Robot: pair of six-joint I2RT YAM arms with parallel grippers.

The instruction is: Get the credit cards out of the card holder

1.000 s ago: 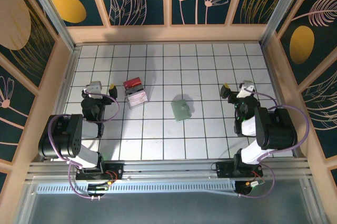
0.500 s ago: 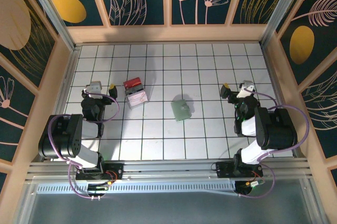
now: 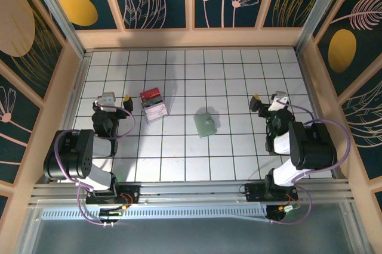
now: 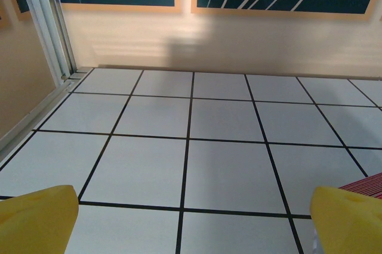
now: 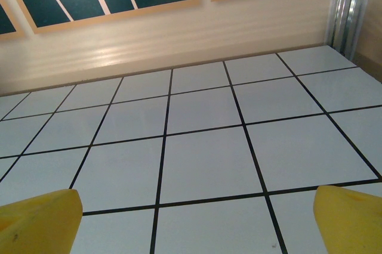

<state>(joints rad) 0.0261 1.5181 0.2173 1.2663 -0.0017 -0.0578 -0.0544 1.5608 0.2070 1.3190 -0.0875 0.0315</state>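
Note:
The card holder, a small pale green folded wallet, lies shut on the tiled table a little right of centre. The credit cards are hidden. My left gripper is raised at the left of the table, well left of the holder. It is open, its yellow fingertips spread wide over bare tile with nothing between them. My right gripper sits at the right, about three tiles from the holder. It is open too, its yellow fingertips far apart over bare tile.
A clear box with red-and-white contents stands just right of the left gripper; its red edge shows beside the right fingertip. Wooden walls close in the white grid table on three sides.

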